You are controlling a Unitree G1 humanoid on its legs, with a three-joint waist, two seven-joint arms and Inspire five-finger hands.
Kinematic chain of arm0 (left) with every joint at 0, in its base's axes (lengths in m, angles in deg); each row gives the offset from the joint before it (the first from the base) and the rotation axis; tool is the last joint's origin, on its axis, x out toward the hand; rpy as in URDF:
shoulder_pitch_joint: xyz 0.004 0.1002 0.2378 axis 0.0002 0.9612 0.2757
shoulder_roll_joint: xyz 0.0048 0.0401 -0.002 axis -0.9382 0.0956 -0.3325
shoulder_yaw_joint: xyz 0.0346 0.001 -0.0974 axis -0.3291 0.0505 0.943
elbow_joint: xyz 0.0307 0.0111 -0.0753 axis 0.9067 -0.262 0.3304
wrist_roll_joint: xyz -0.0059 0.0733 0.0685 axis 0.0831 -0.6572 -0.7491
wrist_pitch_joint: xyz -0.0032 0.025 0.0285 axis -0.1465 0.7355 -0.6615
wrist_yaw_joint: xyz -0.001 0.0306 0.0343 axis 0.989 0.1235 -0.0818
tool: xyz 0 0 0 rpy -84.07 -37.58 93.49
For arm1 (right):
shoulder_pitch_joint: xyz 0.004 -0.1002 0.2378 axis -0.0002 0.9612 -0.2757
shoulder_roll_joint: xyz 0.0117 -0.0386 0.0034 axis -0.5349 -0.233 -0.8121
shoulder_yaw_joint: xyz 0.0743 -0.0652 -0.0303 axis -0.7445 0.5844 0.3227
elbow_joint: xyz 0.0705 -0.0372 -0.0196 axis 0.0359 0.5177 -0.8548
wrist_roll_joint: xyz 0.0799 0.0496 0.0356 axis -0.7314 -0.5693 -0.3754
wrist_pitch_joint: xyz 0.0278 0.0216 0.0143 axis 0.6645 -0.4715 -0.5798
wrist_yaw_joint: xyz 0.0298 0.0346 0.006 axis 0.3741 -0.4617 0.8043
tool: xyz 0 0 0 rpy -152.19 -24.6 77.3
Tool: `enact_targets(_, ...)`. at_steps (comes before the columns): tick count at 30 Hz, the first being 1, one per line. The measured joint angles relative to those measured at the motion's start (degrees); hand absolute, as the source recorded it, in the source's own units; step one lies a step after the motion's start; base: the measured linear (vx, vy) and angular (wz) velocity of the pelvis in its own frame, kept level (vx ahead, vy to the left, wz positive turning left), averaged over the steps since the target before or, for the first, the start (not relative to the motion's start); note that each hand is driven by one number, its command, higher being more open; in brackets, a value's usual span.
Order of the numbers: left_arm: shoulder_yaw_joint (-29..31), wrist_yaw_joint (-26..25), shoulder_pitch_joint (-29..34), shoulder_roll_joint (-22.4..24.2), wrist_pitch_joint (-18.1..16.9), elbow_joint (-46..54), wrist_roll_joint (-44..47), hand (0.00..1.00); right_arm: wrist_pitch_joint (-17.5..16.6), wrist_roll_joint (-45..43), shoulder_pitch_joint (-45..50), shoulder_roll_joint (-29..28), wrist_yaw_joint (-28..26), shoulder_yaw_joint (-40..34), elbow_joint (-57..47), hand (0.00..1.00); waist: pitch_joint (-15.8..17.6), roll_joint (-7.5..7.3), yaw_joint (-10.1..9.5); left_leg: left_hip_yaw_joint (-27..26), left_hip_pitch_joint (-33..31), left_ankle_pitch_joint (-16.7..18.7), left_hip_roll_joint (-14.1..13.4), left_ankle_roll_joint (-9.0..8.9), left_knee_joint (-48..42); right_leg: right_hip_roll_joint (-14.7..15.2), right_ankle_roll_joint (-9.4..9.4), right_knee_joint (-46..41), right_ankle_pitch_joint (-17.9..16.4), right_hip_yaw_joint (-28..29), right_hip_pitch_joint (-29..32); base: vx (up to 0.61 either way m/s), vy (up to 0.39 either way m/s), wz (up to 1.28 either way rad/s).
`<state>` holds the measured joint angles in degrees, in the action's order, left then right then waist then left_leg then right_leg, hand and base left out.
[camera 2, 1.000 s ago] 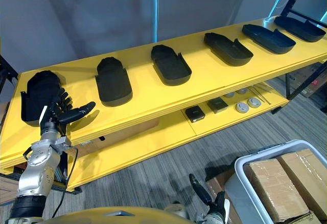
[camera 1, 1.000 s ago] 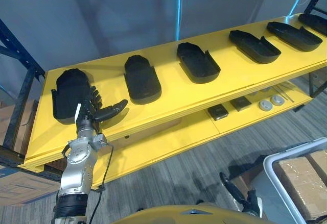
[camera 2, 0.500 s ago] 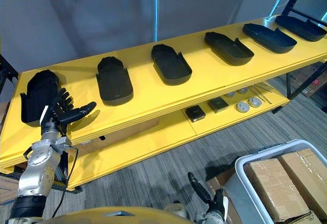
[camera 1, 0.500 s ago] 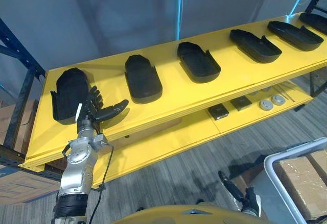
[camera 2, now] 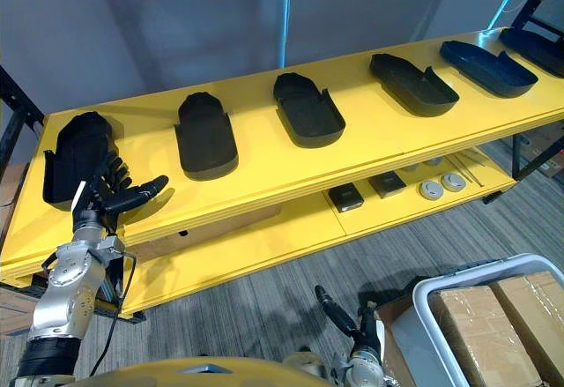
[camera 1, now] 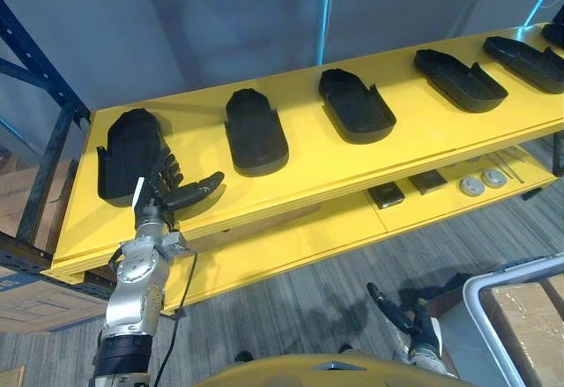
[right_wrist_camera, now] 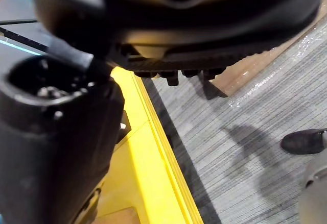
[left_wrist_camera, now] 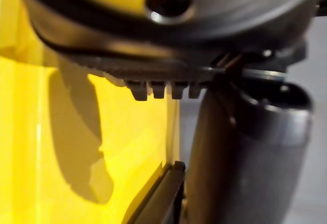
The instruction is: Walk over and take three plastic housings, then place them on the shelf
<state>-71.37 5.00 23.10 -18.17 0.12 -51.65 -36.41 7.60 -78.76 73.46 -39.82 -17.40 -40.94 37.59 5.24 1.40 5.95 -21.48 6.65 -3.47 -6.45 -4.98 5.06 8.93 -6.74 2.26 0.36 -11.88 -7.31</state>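
Item: yellow shelf point(camera 1: 308, 165), upper board.
- Six black plastic housings are lying in a row on it, spaced apart, running from the robot's left to its right: first housing point(camera 1: 129, 151), second housing point(camera 1: 256, 131), third housing point(camera 1: 355, 105), fourth housing point(camera 1: 460, 79), fifth housing point(camera 1: 527, 57), and sixth housing point(camera 2: 534, 48) at the far right end.
- The first two are sitting hollow side up, and the others are showing their open hollows.

Item: left hand point(camera 1: 166, 190).
- It is hovering at the near end of the first housing with fingers spread and relaxed, gripping nothing.
- The thumb is sticking out to the right over bare yellow board.
- The fingertips are overlapping the housing's near corner; whether they are touching it cannot be told.

Item: right hand point(camera 2: 363, 338).
- It is hanging low over the grey carpet floor point(camera 1: 308, 303), fingers straight, carrying nothing.

Item: lower board point(camera 1: 291, 239).
- It is carrying two small black boxes point(camera 1: 385, 196) and two round grey discs point(camera 1: 472, 186) near its right end.

Item: white-rimmed bin point(camera 2: 421, 292).
- It is standing on the floor at the right and holding wrapped cardboard boxes point(camera 2: 493, 325).
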Motion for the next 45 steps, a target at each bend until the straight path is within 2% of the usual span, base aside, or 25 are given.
enact_targets(9, -0.04, 0.64, 0.01, 0.0, -0.03, 0.52, 0.01, 1.0, 0.01, 0.0, 0.1, 0.04, -0.05, 0.01, 0.01, 1.0, 1.41, 0.21, 0.04, 0.81, -0.02, -0.57, -0.03, 0.2, 0.02, -0.01, 0.08, -0.18, -0.06, -0.82, -0.35, -0.01, -0.001, 0.04)
enact_targets(35, -0.1, 0.45, 0.09, 0.03, -0.2, 0.51, 0.02, 1.0, 0.03, -0.01, -0.61, 0.04, -0.25, -0.01, 0.15, 1.0, 1.44, 0.16, 0.12, 1.46, -0.11, -0.6, 0.0, 0.22, 0.03, 0.0, 0.07, 0.05, -0.06, -1.61, -0.83, 0.0, 0.0, 0.0)
enact_targets(37, -0.2, 1.22, 0.5, 0.03, -1.07, 0.51, 0.02, 1.0, 0.04, -0.01, -0.73, 0.04, -0.25, -0.01, 0.15, 1.0, 1.45, 0.16, 0.15, 1.46, -0.11, -0.6, 0.0, 0.22, 0.03, 0.0, 0.07, 0.07, -0.06, -1.62, -0.83, 0.0, 0.0, 0.0)
enact_targets(40, -1.26, 2.82, 1.97, 0.02, -4.33, 0.59, -0.02, 1.0, 0.03, 0.0, -0.73, 0.04, -0.25, -0.05, 0.21, 1.0, 1.45, 0.16, 0.16, 1.44, -0.15, -0.6, 0.0, 0.22, 0.02, 0.0, 0.07, 0.15, -0.06, -1.63, -0.83, 0.0, 0.0, 0.0)
enact_targets(43, -3.13, 5.25, 2.41, 0.04, -10.13, 1.43, -0.99, 1.0, 0.01, 0.02, -0.18, 0.04, -0.32, -0.08, 0.32, 1.0, 1.5, 0.14, -0.33, 1.41, -0.18, -0.6, -0.01, 0.21, 0.02, 0.0, 0.08, 0.15, -0.05, -1.64, -0.82, 0.0, 0.0, 0.0)
enact_targets(45, -4.91, 7.66, 2.5, 0.03, -14.51, 7.53, -1.91, 1.0, -0.67, 0.05, -0.18, 0.03, -0.58, -0.66, 1.76, 1.0, 1.6, -0.02, -1.0, 1.22, -0.29, -0.6, -0.01, 0.2, 0.02, 0.0, 0.08, 0.1, -0.05, -1.4, -0.7, 0.0, 0.0, 0.0)
